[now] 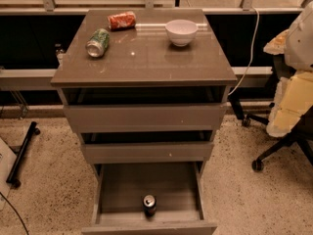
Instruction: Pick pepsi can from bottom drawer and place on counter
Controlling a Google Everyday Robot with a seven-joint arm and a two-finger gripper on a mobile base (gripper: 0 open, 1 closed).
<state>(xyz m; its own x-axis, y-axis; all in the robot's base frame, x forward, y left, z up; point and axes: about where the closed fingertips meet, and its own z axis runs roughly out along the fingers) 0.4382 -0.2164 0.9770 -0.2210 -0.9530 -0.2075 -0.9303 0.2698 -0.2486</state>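
Note:
The pepsi can (pixel 149 204) stands upright in the bottom drawer (pixel 117 190), near the middle of its front wall; it is dark with a silver top. The bottom drawer is pulled wide open and holds nothing else that I can see. The counter (pixel 146 58) is the glossy grey-brown top of the cabinet, above the drawers. My gripper shows at the right edge of the camera view.
On the counter lie a green can (pixel 98 42) and a red-orange can (pixel 121 20) on their sides, and a white bowl (pixel 181 32) stands at the back right. The two upper drawers (pixel 144 116) are slightly open. A black office chair (pixel 288 106) stands at the right.

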